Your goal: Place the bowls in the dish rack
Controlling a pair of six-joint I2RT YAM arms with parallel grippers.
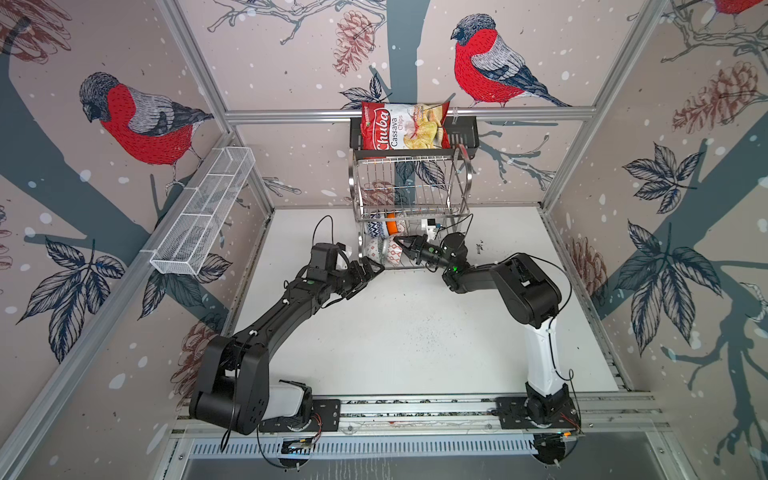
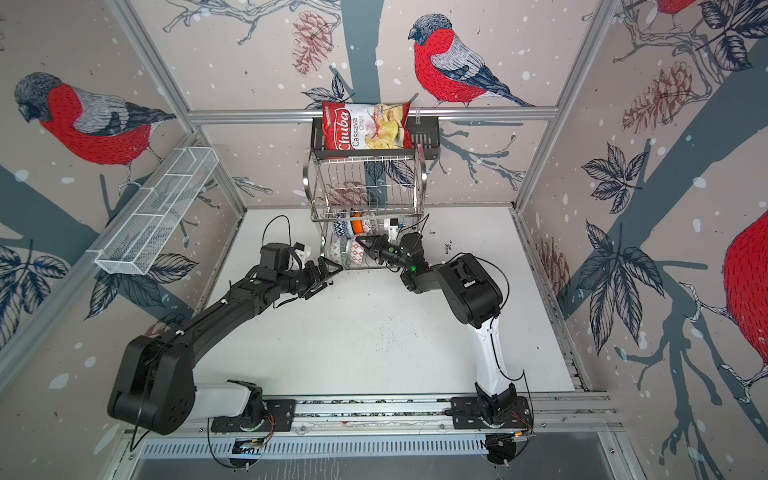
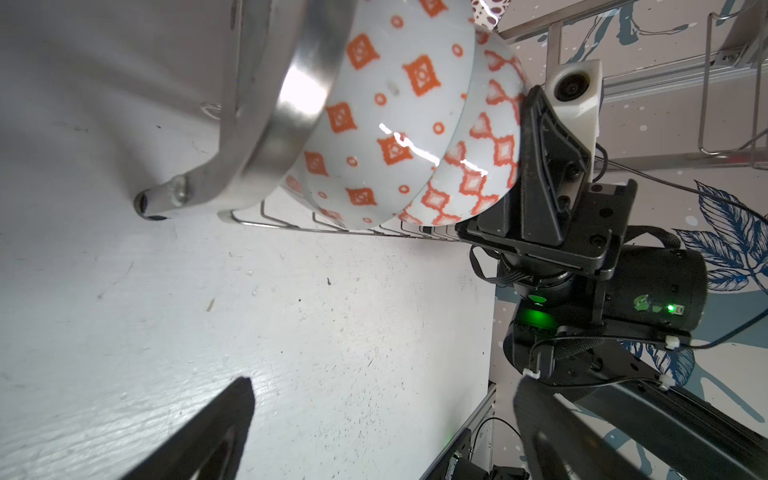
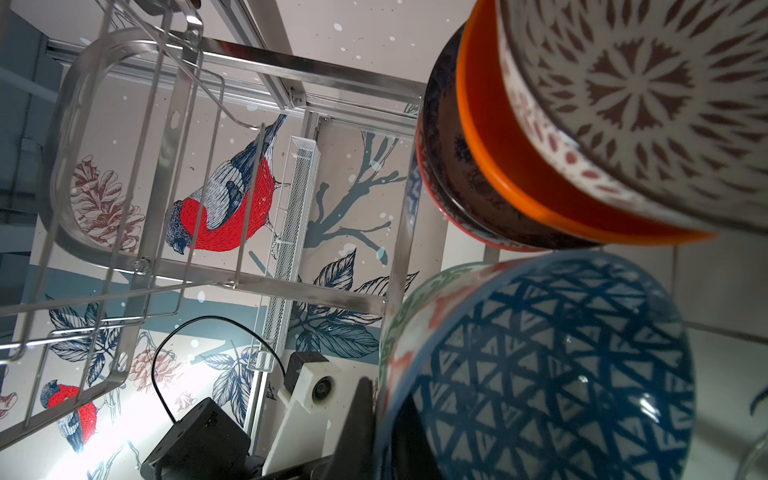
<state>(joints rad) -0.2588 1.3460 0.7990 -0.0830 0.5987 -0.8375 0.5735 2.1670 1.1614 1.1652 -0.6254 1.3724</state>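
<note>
Steel wire is all that props the load. The rack (image 1: 419, 216) stands at the back of the tabletop (image 1: 407, 332). The bowls (image 1: 384, 249), 5 by my count, sit on edge in its lower tier. 3 are in a back row with the orange bowl (image 1: 391, 224) in the middle, 2 are in front, and none is on the tabletop. The right gripper (image 1: 400, 242) reaches in from the right, closed against the lattice bowl (image 3: 478, 178). In the right wrist view 1 finger lies outside a rim and a dark shape sits inside it, so I judge that it pinches that bowl's rim. The left gripper (image 1: 374, 266) is spread wide and empty, just beside the rack's front left corner. The task looks almost done, so the danger lies in the letting go. If the right gripper backs out before it opens fully, it could drag the lattice bowl over the low front wire onto the tabletop. The glaze is glossy, and a round bowl on edge rolls readily. A push inward could instead knock the neighbours together and chip them. The left gripper, so near the side frame (image 3: 291, 112), could bump the rack and shake every bowl. The 2 arms are also close enough to clash.
</note>
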